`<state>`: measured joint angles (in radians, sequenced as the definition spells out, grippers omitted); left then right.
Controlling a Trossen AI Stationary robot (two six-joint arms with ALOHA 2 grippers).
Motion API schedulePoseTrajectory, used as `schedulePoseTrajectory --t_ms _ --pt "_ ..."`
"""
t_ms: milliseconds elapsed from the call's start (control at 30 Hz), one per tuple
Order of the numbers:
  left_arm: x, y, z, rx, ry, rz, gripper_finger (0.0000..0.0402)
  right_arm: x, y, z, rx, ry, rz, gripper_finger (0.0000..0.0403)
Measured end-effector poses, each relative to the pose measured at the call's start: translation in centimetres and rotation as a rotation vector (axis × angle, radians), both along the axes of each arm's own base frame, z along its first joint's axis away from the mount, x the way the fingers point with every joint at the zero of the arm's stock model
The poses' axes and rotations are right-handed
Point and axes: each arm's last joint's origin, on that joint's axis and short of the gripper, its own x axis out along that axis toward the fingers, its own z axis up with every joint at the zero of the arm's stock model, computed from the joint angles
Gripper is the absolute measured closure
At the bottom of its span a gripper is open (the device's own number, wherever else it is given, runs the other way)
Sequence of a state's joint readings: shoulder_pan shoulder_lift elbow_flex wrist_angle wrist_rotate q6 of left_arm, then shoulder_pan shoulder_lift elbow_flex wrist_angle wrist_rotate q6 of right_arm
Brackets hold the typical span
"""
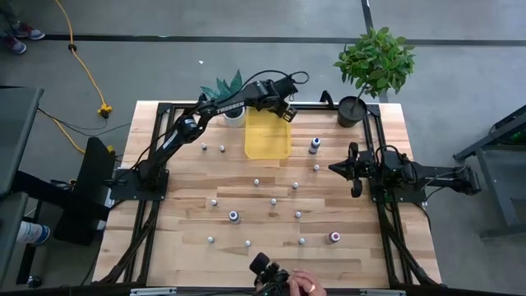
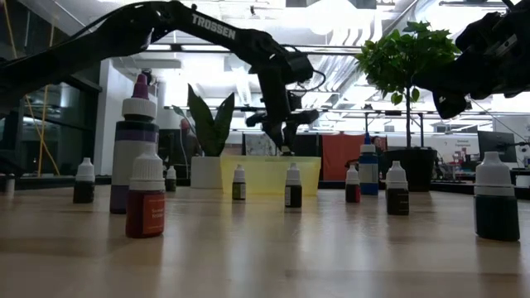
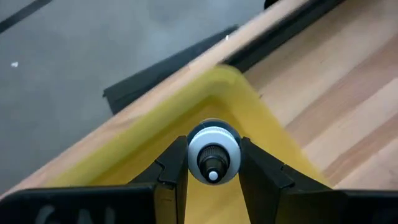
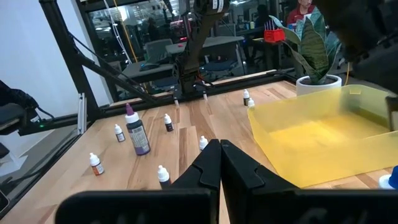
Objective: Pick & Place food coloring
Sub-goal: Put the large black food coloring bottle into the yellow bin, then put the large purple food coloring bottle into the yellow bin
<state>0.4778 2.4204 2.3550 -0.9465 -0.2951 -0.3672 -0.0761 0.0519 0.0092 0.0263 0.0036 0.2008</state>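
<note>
My left gripper [image 3: 213, 163] clamps black-tipped bottle [image 3: 213, 154] over yellow tray [image 1: 268, 136] far corner; right gripper [image 4: 220, 163] pinched shut, empty, parked right.

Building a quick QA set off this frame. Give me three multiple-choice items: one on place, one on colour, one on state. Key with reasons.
1. Where is the left gripper?
A. Above the far end of the translucent yellow rectangular tray
B. Over the table's near edge
C. Beside the leafy green potted plant

2. What colour is the body of the larger white-capped bottle standing among the small ones in the right wrist view?
A. Green
B. Purple
C. Orange

3. What state is the left gripper in?
A. Wide open, empty
B. Fully shut, empty
C. Shut on a black-tipped food coloring bottle

Key: 1 A, the high view shows that arm reaching over the tray's far end. 2 B, its body is plainly purple. 3 C, the left wrist view shows both fingers pressed against the bottle's cap over the tray.
</note>
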Motion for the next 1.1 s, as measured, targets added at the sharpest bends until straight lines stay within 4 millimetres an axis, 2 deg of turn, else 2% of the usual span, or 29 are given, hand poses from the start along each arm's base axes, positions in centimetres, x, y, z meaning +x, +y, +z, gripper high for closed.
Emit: schedulePoseTrajectory --t_ms 367,633,933,1100 --pt "0.6 0.3 -1.0 0.014 -0.002 -0.025 0.0304 0.0 0.0 0.0 0.0 0.0 0.0 0.0402" --pt "0.6 0.3 -1.0 0.012 -0.004 -0.028 0.0301 0.0 0.0 0.0 0.0 0.0 -0.001 0.0402" --pt "0.5 0.6 -1.0 0.008 0.002 -0.078 0.0232 0.0 0.0 0.0 0.0 0.0 0.0 0.0402" --pt "0.5 0.6 -1.0 0.013 0.011 -0.092 0.0209 0.0 0.0 0.0 0.0 0.0 0.0 0.0402"
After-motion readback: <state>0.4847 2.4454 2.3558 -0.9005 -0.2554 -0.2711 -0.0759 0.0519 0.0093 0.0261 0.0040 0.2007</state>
